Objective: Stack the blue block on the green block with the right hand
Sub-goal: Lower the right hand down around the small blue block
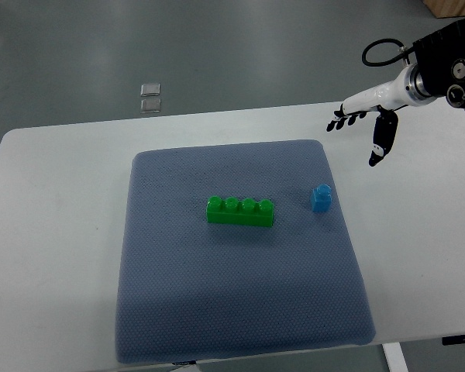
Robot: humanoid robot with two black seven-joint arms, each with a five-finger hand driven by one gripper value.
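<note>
Blue block (321, 198) near mat's (240, 310) right edge; right hand (364, 124) spread, apart

White robot hand (366, 124), black fingertips, black cable

Lay on a mat (240, 310) atop a table (54, 232): long block (240, 211) near centre; small block (321, 198) just right of it, apart; right hand (364, 128) hovered behind both, beyond the mat's far right corner.
</note>
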